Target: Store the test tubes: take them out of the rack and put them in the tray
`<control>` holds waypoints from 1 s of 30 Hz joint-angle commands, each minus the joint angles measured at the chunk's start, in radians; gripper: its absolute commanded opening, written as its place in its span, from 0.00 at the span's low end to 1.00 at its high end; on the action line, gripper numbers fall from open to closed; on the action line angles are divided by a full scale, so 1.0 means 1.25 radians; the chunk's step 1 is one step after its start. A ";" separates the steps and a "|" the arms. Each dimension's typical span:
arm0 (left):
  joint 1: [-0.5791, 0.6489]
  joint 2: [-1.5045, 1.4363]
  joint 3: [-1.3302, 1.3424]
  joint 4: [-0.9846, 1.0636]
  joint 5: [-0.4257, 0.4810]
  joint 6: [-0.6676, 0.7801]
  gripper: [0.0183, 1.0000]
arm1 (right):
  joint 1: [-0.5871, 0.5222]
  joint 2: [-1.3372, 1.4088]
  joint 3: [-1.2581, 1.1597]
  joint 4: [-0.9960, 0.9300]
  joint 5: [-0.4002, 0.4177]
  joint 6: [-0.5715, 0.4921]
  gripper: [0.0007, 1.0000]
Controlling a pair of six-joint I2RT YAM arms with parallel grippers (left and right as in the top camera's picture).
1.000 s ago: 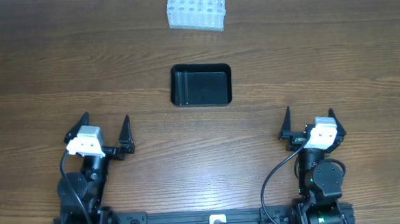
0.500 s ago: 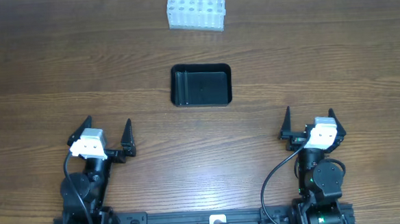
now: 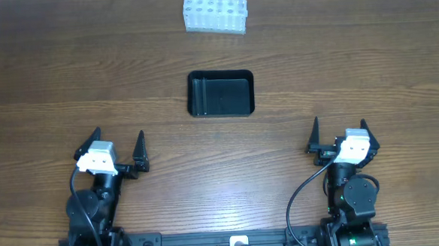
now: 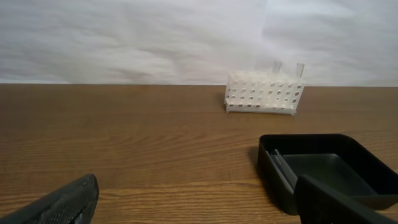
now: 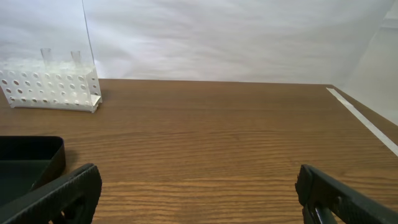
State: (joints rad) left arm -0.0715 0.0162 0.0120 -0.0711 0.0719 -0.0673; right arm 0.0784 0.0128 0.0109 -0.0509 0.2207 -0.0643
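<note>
- Both sets of jaws are held wide apart and empty. The left gripper (image 3: 118,133) and the right gripper (image 3: 340,123) are parked near their bases, well apart from the work.
- The rack (image 3: 214,15) is set at the far side of the table (image 3: 366,47), with the black tray (image 3: 190,96) between it and the arms.
- Two test tubes (image 4: 300,68) are seen upright, rising above the rack's top.
- A tube is best approached from above and pinched gently at its protruding end, since a smooth wall may slip.
- It should be drawn straight up, so the light rack is not dragged or tipped, then laid flat in the tray.
</note>
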 commanded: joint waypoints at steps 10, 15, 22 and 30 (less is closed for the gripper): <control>0.004 -0.008 -0.005 -0.001 0.005 0.012 1.00 | -0.004 -0.005 -0.005 -0.001 0.009 -0.003 0.99; 0.004 -0.008 -0.005 -0.001 0.005 0.012 1.00 | -0.004 -0.005 -0.005 -0.001 0.005 -0.003 0.99; 0.004 -0.008 -0.005 -0.001 0.005 0.012 1.00 | -0.004 -0.005 -0.005 0.000 0.005 -0.004 0.99; 0.004 -0.008 -0.005 -0.001 0.005 0.012 1.00 | -0.005 0.025 -0.001 0.136 -0.009 0.084 0.99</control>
State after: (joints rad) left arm -0.0715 0.0162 0.0120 -0.0711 0.0719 -0.0673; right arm 0.0784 0.0185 0.0109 0.0669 0.2203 -0.0216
